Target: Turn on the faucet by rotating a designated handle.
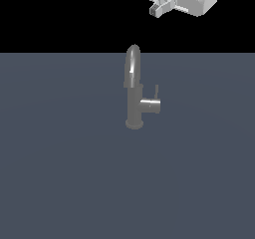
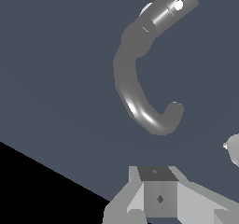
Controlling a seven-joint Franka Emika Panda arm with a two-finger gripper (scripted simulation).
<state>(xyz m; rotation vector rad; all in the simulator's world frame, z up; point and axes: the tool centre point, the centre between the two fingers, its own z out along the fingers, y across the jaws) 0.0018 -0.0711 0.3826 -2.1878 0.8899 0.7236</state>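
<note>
The grey faucet (image 1: pixel 133 106) stands upright on the dark floor in the middle of the exterior view, its arched spout (image 1: pixel 132 63) on top. A short stub (image 1: pixel 150 105) sticks out toward the exterior view's right, and the thin handle (image 1: pixel 156 91) rises from it. My gripper (image 1: pixel 162 6) hangs high above, behind the faucet and to the right, touching nothing. How its jaws stand is not clear. In the wrist view the curved spout (image 2: pixel 135 97) and the body (image 2: pixel 168 10) show beyond a grey gripper finger (image 2: pixel 160 195). I cannot make out the handle there.
A flat dark blue-grey floor (image 1: pixel 60 173) lies all around the faucet. A small pale grey shape (image 2: pixel 232 148) shows at the edge of the wrist view; I cannot tell what it is.
</note>
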